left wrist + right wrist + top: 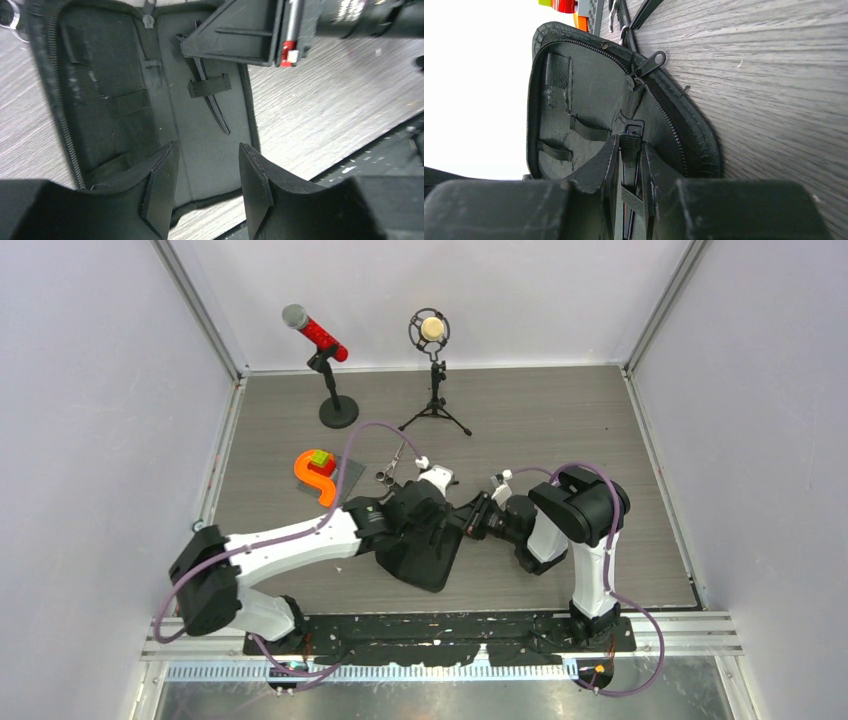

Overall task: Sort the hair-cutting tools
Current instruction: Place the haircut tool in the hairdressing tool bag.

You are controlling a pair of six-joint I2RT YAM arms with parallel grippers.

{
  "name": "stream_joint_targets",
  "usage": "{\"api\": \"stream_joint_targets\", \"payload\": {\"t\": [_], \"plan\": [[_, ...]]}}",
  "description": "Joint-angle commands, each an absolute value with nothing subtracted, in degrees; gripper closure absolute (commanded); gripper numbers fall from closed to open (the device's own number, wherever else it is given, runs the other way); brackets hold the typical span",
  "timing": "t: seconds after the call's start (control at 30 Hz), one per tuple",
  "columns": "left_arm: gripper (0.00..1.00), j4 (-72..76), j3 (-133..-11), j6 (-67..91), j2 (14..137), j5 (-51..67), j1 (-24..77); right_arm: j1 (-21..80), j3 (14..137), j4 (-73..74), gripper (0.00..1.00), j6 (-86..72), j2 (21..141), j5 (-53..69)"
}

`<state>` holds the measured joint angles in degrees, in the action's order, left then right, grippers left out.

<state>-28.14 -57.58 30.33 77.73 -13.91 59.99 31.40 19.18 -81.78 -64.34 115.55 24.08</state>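
Note:
The black zip case (425,562) lies open on the table. A thin black hair clip (214,102) sits under an elastic strap in its right half. My right gripper (478,518) reaches in from the right and is shut on the upper end of that clip (629,150); its fingers (606,165) press both sides. My left gripper (207,185) is open and empty, hovering over the near end of the case (105,100). Silver scissors (390,468) lie on the table just beyond the case.
An orange curved piece (315,477) with a green and red block lies left of the scissors. A red microphone (318,335) on a round black base and a cream microphone (431,330) on a tripod stand at the back. The zip pull (651,62) sticks out of the case.

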Motion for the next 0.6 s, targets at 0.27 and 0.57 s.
{"api": "stream_joint_targets", "payload": {"t": [0.27, 0.57], "plan": [[0.56, -16.93, -57.95, 30.81, 92.59, -11.05, 60.03, 31.64, 17.33, -84.96, 0.95, -63.56, 115.68, 22.50], [0.63, -19.88, -59.41, 31.44, 97.99, -12.63, 60.08, 31.64, 17.56, -85.11, 0.95, -63.40, 115.97, 22.41]]}}
